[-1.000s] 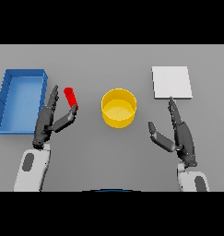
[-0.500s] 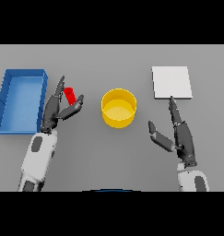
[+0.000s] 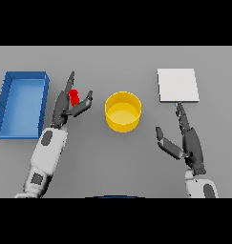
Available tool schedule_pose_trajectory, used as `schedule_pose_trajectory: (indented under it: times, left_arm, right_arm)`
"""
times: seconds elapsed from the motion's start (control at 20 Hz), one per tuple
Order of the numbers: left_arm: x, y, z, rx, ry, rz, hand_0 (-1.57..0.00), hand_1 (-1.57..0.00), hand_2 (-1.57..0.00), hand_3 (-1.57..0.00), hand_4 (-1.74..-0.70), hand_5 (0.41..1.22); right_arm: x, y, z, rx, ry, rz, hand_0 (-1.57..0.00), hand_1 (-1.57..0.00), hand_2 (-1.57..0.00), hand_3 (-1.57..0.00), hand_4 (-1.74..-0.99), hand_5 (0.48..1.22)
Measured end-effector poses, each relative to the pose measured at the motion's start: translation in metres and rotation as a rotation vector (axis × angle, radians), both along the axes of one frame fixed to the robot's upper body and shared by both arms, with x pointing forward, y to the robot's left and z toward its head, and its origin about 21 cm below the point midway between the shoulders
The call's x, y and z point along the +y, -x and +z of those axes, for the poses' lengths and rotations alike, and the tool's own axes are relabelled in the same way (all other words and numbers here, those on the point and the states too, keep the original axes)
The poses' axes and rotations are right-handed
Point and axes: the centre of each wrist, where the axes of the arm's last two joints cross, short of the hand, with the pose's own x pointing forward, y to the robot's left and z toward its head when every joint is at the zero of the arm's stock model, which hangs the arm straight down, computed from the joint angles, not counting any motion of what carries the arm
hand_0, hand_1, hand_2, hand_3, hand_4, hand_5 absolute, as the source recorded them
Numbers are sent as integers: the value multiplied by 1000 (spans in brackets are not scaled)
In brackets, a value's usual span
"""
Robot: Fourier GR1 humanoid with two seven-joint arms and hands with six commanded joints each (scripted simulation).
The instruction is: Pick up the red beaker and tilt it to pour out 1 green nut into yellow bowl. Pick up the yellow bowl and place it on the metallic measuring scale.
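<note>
Even, diffuse lighting over the grey desk (image 3: 117,162), moderately bright, with no glare or hot spots. The yellow bowl (image 3: 122,111) casts only a faint, soft shadow at its base toward 6 o'clock. Edges appear slightly soft throughout; no edge distortion is visible, and focus is uniform across the frame.

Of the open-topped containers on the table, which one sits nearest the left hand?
The red beaker: it stands between the left hand's fingers and thumb. The blue bin lies beside that hand, and the yellow bowl sits farther off.
</note>
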Motion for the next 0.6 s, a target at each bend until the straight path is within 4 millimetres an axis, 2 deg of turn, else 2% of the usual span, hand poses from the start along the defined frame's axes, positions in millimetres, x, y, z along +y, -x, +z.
schedule_pose_trajectory:
  times: [0.05, 0.15, 0.25, 0.3, 0.35, 0.4, 0.6]
  left_arm:
    - [1, -1, -1, -21, 4, 16, -322, -364, -358, -218, -1355, 770]
    - [1, -3, -1, -17, 23, 44, -772, -799, -794, -584, -1480, 933]
    - [-4, -5, -4, -62, 22, 22, -1060, -1077, -1074, -891, -1569, 1036]
    - [-8, -5, -6, -90, 34, 11, -1162, -1176, -1173, -997, -1601, 1073]
    - [-7, -5, -8, -100, 49, 0, -1244, -1255, -1253, -1111, -1572, 1103]
    - [-8, -6, -7, -87, 50, 13, -1309, -1318, -1317, -1203, -1606, 1119]
    - [-10, -9, -1, -85, 56, 38, -1464, -1467, -1467, -1420, -1686, 1129]
  right_arm:
    - [-2, -3, 1, -4, 8, -11, 1, 1, 1, 1, -1252, 690]
    - [1, -4, 2, -15, 12, -9, 1, 1, 1, 1, -1245, 692]
    - [2, -3, 3, -31, 25, 0, 1, 1, 1, 1, -1240, 693]
    - [1, -2, 5, -30, 18, 0, 1, 1, 1, 1, -1233, 688]
    - [0, -3, 6, -25, 11, -7, 1, 1, 1, 1, -1233, 686]
    - [1, -4, 4, -15, 6, -3, 1, 1, 1, 1, -1232, 685]
    - [1, -7, 4, -28, 19, -3, 1, 1, 1, 1, -1186, 670]
